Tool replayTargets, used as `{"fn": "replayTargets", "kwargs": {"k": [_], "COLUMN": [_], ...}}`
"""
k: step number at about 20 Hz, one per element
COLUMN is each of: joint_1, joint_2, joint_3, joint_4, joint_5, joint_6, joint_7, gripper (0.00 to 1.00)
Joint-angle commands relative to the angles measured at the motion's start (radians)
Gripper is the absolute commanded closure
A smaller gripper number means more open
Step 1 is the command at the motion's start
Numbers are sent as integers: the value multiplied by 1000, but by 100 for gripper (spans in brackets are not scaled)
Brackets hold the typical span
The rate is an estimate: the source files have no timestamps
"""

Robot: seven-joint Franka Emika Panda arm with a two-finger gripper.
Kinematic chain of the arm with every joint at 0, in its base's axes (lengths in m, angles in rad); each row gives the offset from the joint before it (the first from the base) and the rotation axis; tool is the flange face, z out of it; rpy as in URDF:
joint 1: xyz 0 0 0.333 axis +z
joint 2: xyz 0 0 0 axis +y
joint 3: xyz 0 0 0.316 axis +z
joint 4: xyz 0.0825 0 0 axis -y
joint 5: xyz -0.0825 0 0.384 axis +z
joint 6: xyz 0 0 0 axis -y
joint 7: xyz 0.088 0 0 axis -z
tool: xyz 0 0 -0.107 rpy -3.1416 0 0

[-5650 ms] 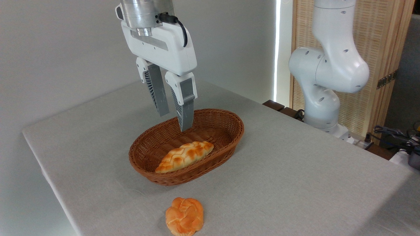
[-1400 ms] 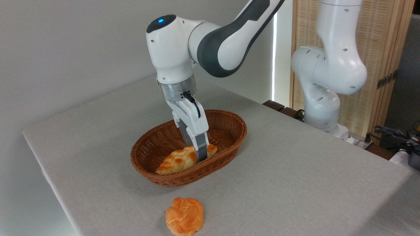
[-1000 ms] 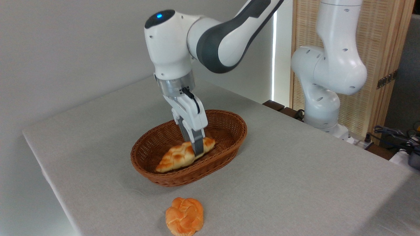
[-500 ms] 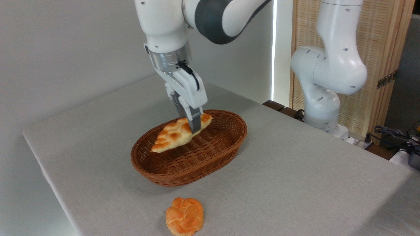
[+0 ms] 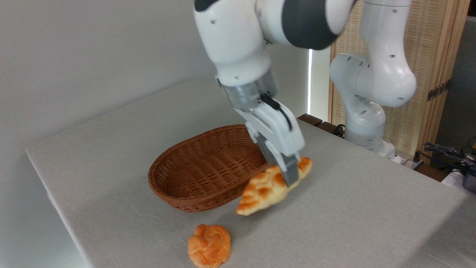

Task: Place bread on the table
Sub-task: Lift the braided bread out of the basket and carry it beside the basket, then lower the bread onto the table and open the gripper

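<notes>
The long braided bread (image 5: 266, 191) hangs in the air just right of the wicker basket (image 5: 202, 171), tilted with its lower pointed end toward the front left. My gripper (image 5: 288, 178) is shut on it near its upper right end; both fingers show, the far one's tip hidden behind the loaf. Below the loaf lies the light grey table (image 5: 334, 216), and the loaf sits a little above its cloth. The picture is slightly blurred around the gripper.
A small round knotted orange bun (image 5: 209, 245) lies on the table in front of the basket, near the front edge. The basket holds nothing. The arm's white base (image 5: 366, 111) stands at the table's far right edge, with cables beyond.
The gripper came down into the basket, shut on the bread and lifted it. It has now carried the loaf right and forward, out over the basket's rim and lower.
</notes>
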Motion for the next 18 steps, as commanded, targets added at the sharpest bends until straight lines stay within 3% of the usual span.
{"fn": "replayTargets", "kwargs": {"k": [1, 4, 5, 18], "joint_1": [-13, -12, -12, -13], "joint_2": [26, 51, 57, 62], "joint_3": [43, 49, 51, 51], "joint_4": [-33, -81, -81, -52], "joint_5": [18, 18, 18, 3], "joint_6": [26, 87, 95, 97], "joint_7": [34, 27, 24, 27], "gripper": [33, 5, 0, 0]}}
